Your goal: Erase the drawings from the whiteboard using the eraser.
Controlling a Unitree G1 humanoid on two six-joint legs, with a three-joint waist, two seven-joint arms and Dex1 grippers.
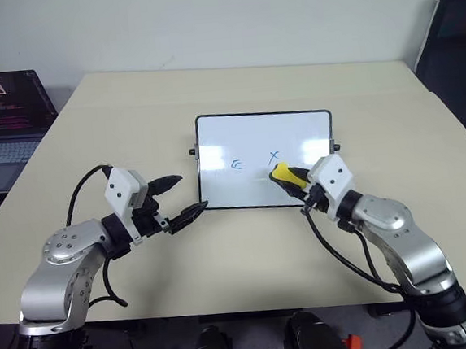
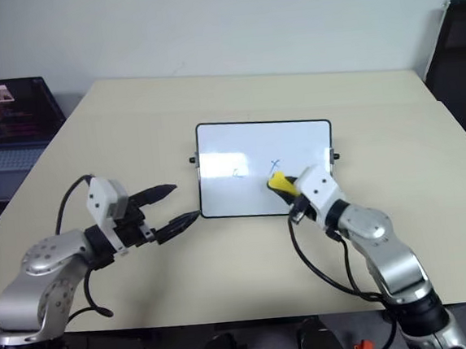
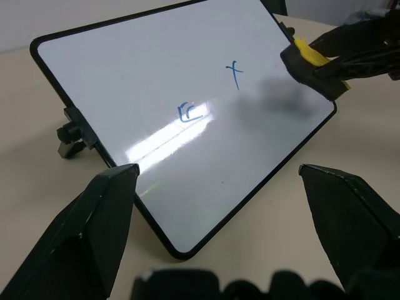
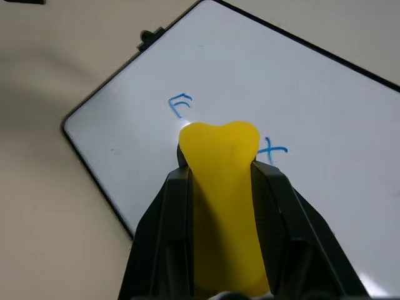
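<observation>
The whiteboard (image 1: pixel 238 137) lies on the table ahead of me, tilted up on small black knobs. Two of the blue drawings show on it, an E-like mark (image 1: pixel 238 164) and an X (image 1: pixel 274 156). My right gripper (image 1: pixel 289 178) is shut on the yellow eraser (image 1: pixel 283 173), which pokes out past the fingers over the board's near right part, just beside the X (image 4: pixel 272 150). The eraser's shadow (image 3: pixel 275 100) falls on the board, and I cannot tell whether it touches. My left gripper (image 1: pixel 183 198) is open with nothing in it, by the board's near left corner.
An open laptop (image 1: pixel 4 121) stands at the far left of the beige table (image 1: pixel 129 110). A dark screen (image 1: pixel 455 49) is beyond the table's right edge. Black cables loop from both wrists over the near table.
</observation>
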